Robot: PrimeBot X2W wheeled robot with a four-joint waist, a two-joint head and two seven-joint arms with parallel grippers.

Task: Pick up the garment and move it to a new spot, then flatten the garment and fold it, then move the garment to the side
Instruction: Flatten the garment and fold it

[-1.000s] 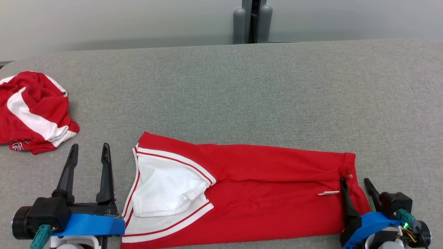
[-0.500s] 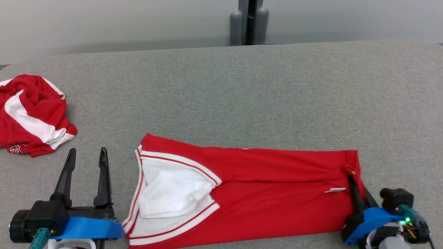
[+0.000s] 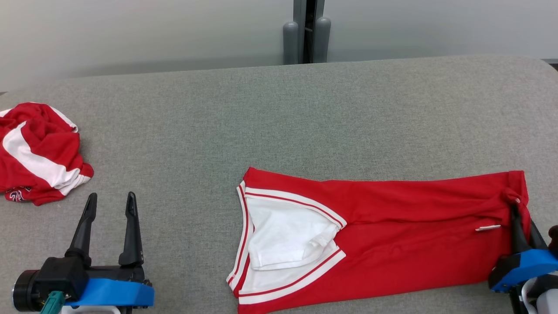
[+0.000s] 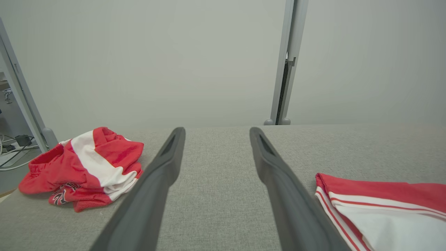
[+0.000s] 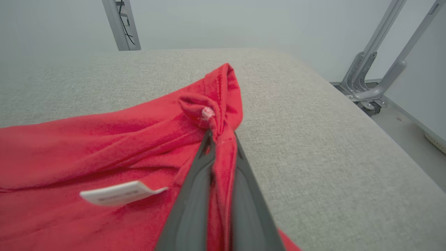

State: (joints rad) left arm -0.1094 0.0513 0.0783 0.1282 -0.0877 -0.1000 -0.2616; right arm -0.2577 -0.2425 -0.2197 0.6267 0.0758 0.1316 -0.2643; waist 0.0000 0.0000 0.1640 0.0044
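Observation:
The garment point(image 3: 392, 235) is red with white trim, folded into a long strip lying flat on the grey table point(image 3: 279, 117), its white lining showing at the left end. My right gripper point(image 3: 521, 216) is shut on a bunched bit of its right edge; the right wrist view shows the red cloth point(image 5: 104, 146) pinched between that gripper's point(image 5: 221, 136) dark fingers, with a white label beside it. My left gripper point(image 3: 111, 196) stands open at the lower left, holding nothing. In the left wrist view the same gripper point(image 4: 216, 130) has the garment's trimmed end point(image 4: 383, 195) to its right.
A second crumpled red-and-white garment point(image 3: 35, 152) lies at the table's left edge, also seen as a heap point(image 4: 87, 164) in the left wrist view. A grey post point(image 3: 305, 30) rises behind the table. The table's right edge drops to the floor near metal frame legs point(image 5: 376, 76).
My right gripper shut on the garment's right edge and dragged the whole strip to the right. The head view shifted a little. The left gripper stayed open in place.

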